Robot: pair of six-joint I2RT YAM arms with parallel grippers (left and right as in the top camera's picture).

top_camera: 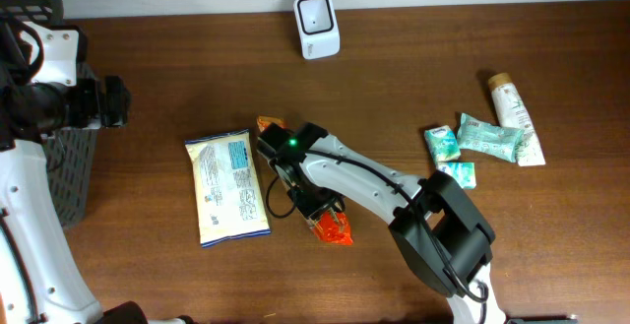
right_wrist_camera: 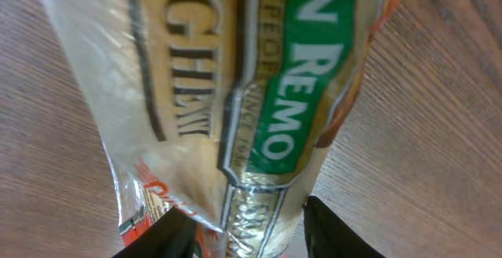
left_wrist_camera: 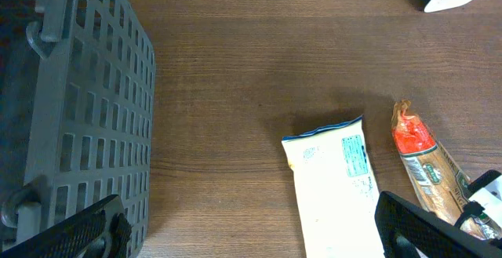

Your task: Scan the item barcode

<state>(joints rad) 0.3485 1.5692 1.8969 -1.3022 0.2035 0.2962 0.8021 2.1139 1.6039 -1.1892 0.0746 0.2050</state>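
Counting now: one white barcode scanner (top_camera: 317, 26) at twelve o'clock, one grey basket (top_camera: 69, 171) at nine, one pasta packet (top_camera: 335, 229) and one white pouch (top_camera: 227, 186) centre, three teal packets (top_camera: 489, 137) and one tube (top_camera: 514, 112) at three.

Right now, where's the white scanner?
Overhead view: white scanner stands alone at the far edge of the table, roughly centre, beyond the pasta packet and white pouch.
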